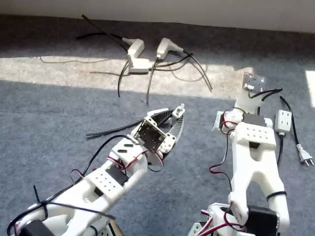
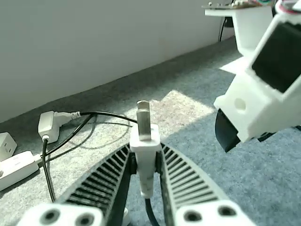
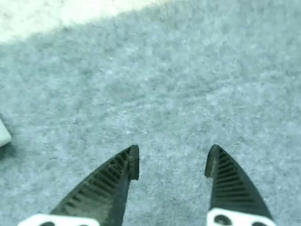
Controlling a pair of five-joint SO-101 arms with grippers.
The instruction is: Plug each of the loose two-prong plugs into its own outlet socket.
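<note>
The white plug (image 2: 145, 153) stands upright in the left gripper (image 2: 146, 154), its fingers (image 2: 110, 176) pinching the body from both sides, the prongs pointing up and away and the black cord dropping out of sight between them. In the high view the plug (image 1: 180, 109) is held above the grey carpet (image 1: 59, 108) near the middle, with bare carpet open ahead of it up to the sunlit band.

The right arm (image 2: 263, 80) looms close beside the plug, crowding that side. The right gripper (image 3: 171, 162) hangs over plain carpet with its fingers (image 3: 117, 181) spread wide and nothing between them; from above the arm's own body covers it.

A white outlet block (image 1: 283, 121) lies just beyond the right arm, and a white plug (image 1: 306, 157) lies loose near the picture's edge. Far back by the wall (image 1: 197, 10) a white power strip (image 1: 139, 64) sits among tangled cords with two more white plugs (image 1: 166, 47) by it; whether these are seated cannot be made out.
</note>
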